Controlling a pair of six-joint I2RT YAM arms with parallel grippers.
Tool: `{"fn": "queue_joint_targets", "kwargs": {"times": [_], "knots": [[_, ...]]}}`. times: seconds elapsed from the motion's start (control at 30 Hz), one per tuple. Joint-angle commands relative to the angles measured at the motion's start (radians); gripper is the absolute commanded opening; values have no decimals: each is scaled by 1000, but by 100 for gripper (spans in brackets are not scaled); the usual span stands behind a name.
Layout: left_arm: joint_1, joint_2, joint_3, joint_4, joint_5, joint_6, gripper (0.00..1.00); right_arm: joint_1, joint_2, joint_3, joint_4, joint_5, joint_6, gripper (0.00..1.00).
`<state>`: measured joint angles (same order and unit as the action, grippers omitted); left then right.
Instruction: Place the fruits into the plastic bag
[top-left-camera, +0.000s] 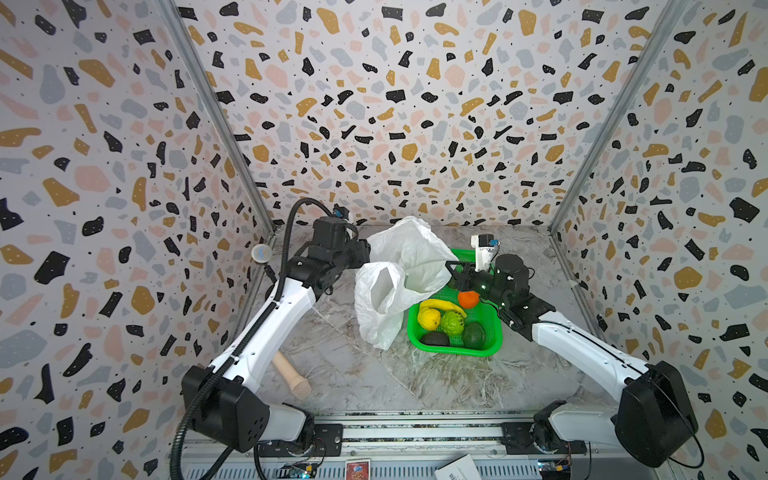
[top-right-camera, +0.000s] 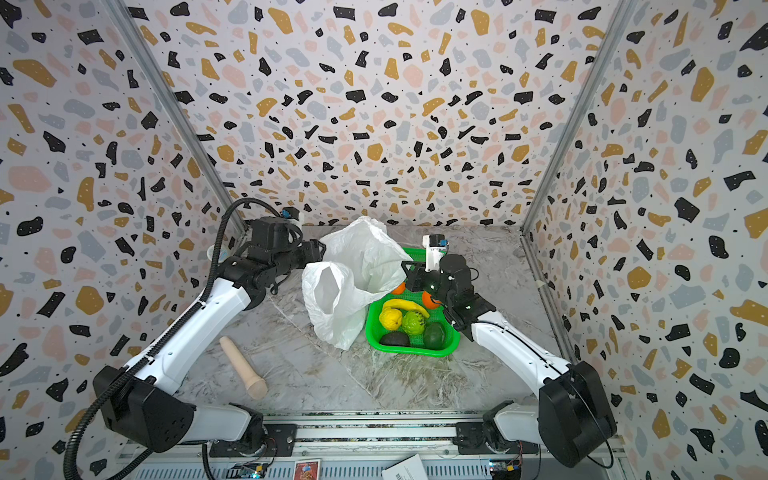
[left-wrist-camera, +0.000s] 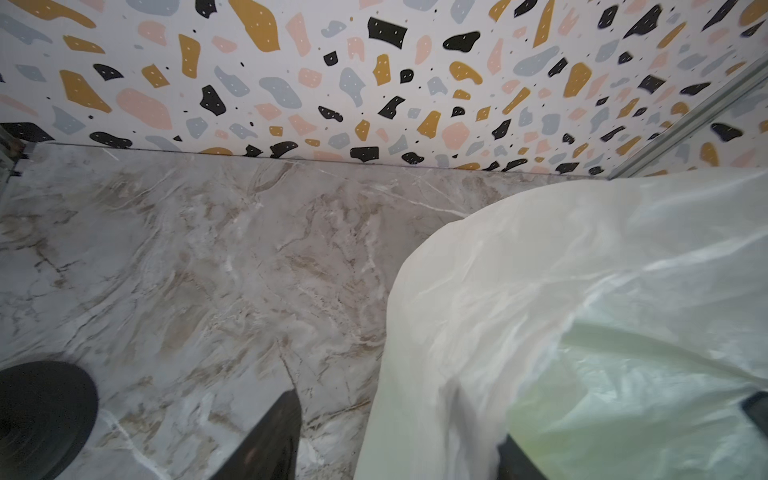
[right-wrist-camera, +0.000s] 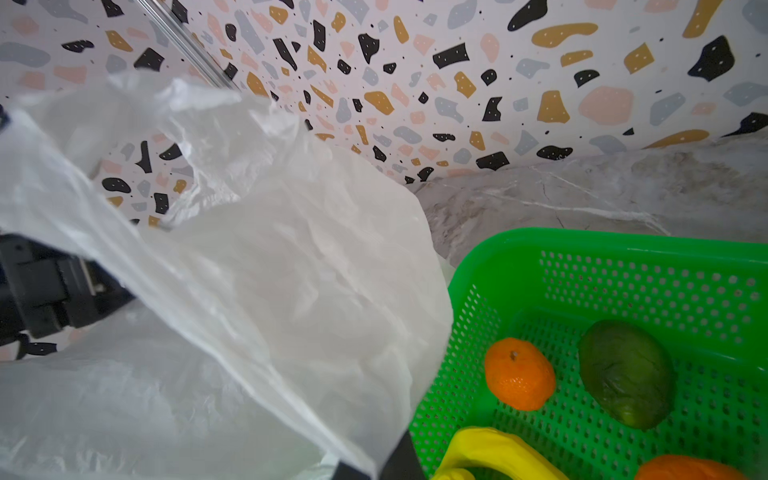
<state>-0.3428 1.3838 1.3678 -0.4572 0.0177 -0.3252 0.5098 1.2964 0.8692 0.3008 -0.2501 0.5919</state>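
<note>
Step in hand: bag prep, i.e. getting the mouth open. No fruit transfer begun, as far as visible.

Plastic bag (top-left-camera: 399, 274): on the table (top-left-camera: 374, 382), mid-rear, just left of the green basket (top-left-camera: 453, 353). It is partly lifted and crumpled, with its right edge overlapping the basket's far-left rim. One loop handle gapes toward the camera. Interior mostly hidden, but no fruit shows through the film.

Right claw (top-left-camera: 452, 267): clenched on the bag's right-hand edge. The wrist view shows film pinched at the fingertips and pulled taut over the basket corner.

Left claw (left-wrist-camera: 395, 419): released, fingers well apart. One finger is on bare table side, the other is veiled by bag film. It sits at the bag's left flank, and nothing is gripped per wrist view.

Fruits, all in basket:
- banana (top-left-camera: 442, 306)
- lemon (top-left-camera: 429, 318)
- bumpy green fruit (top-left-camera: 452, 323)
- two avocados at front (top-left-camera: 435, 338) and (top-left-camera: 473, 336)
- one orange (top-left-camera: 468, 299) close under the right arm
- a second orange (top-right-camera: 398, 288) at the bag's edge
- another dark green fruit (right-wrist-camera: 627, 378) in the wrist view, prob. an avocado

Next move, judged: left claw should close on the opposite rim or handle, then the two pull apart so the mouth stays wide and faces the basket. After that one claw must let go to fetch fruit.

Risks: the thin film could slip or collapse shut, and the bag may drag the basket.
</note>
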Motion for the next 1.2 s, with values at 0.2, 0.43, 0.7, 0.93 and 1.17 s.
{"fn": "queue_joint_targets", "kwargs": {"times": [0.2,0.43,0.7,0.93,1.17], "knots": [[5,-28,61,-30,122,-11,75,2,-21,4,-10,1,7,0],[4,-43,45,-97,0,7,77,3,-30,-4,-7,9,8,0],[4,-37,38,-101,20,23,76,2,-42,-13,-3,17,9,0],[5,-28,-7,-96,93,7,72,2,-47,-19,-2,28,9,0],[4,-16,-39,-92,108,-2,54,2,-45,-22,-2,34,11,0]]}}
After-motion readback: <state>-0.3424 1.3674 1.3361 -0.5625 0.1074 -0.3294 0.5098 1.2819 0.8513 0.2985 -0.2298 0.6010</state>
